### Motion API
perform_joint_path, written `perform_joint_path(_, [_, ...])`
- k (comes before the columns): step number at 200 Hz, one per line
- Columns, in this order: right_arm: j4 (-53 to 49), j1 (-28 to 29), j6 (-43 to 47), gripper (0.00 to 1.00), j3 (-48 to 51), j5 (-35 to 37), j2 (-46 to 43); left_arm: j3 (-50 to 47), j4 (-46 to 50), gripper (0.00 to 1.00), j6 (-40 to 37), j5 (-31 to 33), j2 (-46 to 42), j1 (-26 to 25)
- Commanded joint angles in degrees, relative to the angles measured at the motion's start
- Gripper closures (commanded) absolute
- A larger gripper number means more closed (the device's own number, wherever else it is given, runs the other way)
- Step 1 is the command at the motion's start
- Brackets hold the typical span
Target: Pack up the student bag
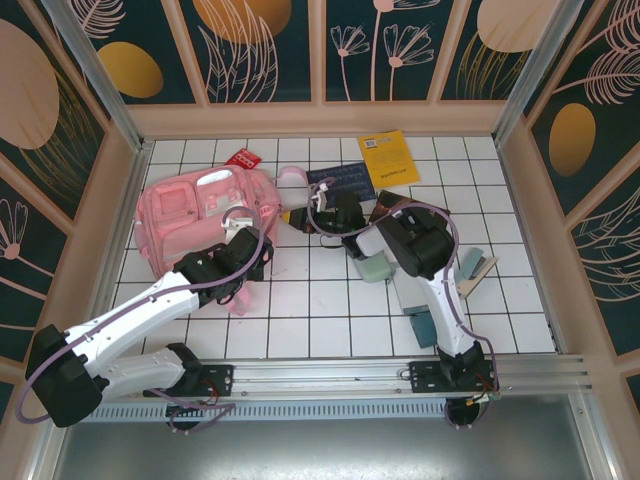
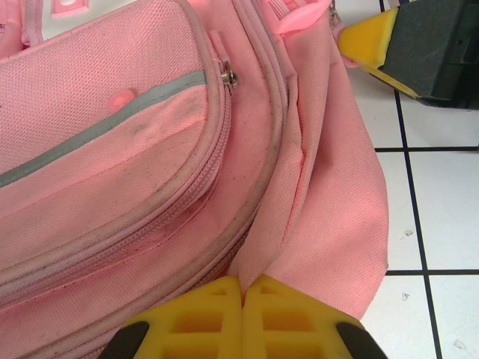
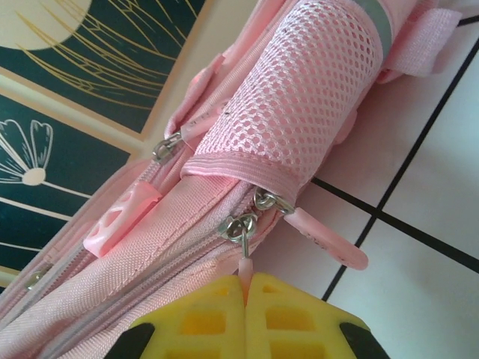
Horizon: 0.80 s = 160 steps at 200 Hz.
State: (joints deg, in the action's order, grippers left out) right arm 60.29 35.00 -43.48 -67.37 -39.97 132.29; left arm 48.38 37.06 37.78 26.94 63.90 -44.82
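Right wrist: pincer clamps zipper pull, bag edge.

A white tiled surface with dark grid lines sits inside a walled pen. The wall panels are dark teal, drawn with pale flowers, leaves and gold ovals, and framed in beige strips. An aluminium rail runs along the near edge.

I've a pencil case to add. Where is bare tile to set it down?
Free: the front-centre tiles between the left arm and right arm; the back right corner right of the yellow booklet. Crowded: the boxes beside the right arm, and between student bag and dark notebook.
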Motion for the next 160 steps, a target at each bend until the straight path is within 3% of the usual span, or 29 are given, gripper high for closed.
perform_joint_path(1, [-9.22, 0.64, 8.18, 1.0, -0.65, 1.39, -5.01, -0.41, -3.12, 1.0, 0.72, 3.12, -0.36, -0.35])
perform_joint_path(76, [-24.93, 3.46, 24.05, 1.0, 1.17, 4.54, -11.17, -3.0, -7.39, 1.0, 1.07, 3.06, 2.53, -0.32])
perform_joint_path(160, [-25.9, 6.28, 27.49, 1.0, 8.64, 4.92, -18.07, -4.85, -10.91, 1.0, 0.73, 4.17, 4.69, -0.33])
